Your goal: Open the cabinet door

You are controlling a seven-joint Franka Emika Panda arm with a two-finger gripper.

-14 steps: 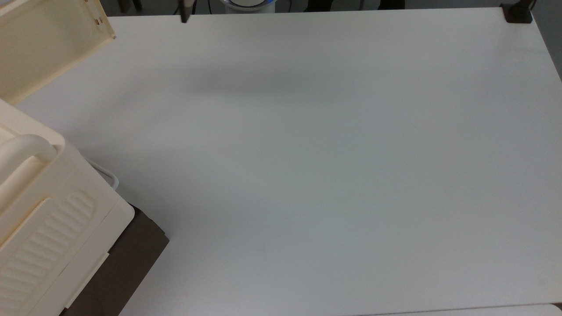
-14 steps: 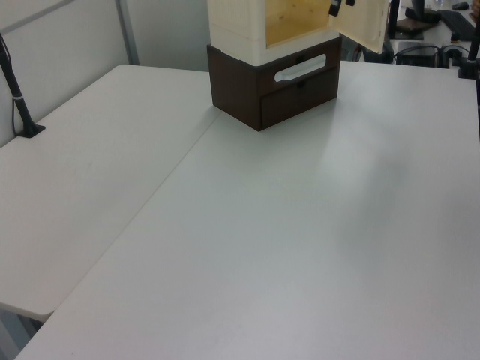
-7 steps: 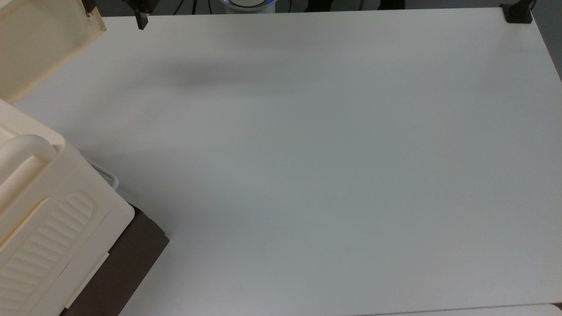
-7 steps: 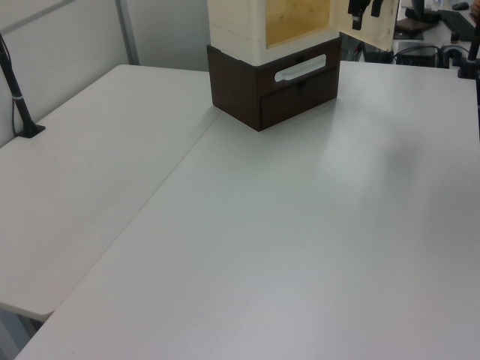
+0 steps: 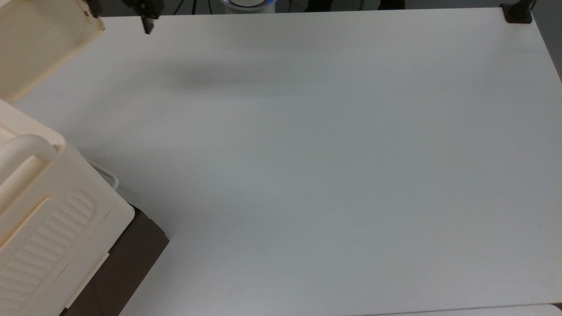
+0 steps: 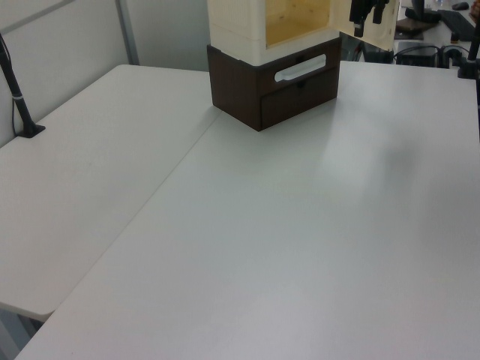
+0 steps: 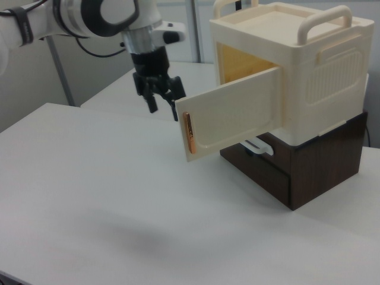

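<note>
The cabinet (image 7: 314,77) is a cream box with tube handles on a dark brown base (image 7: 320,166), at the right view's right. Its cabinet door (image 7: 237,116) stands swung out, showing a yellow-wood interior, with a copper strip handle (image 7: 187,135) on the free edge. My gripper (image 7: 163,104) hangs open and empty just behind that free edge, apart from it. In the top view the door (image 5: 39,44) is at the upper left, with the gripper (image 5: 120,16) beside its corner. In the left view the gripper (image 6: 367,13) is in front of the door (image 6: 391,26).
The white table (image 5: 307,153) spreads wide to the top view's right of the cabinet (image 5: 52,210). The brown base has a drawer with a white handle (image 6: 300,67). A black clamp (image 5: 517,13) sits at the top view's far right corner. A black pole (image 6: 19,97) stands on a side table.
The gripper has moved toward the top view's left, up to the door's free edge, then shifted slightly back. The door has swung a little wider.
</note>
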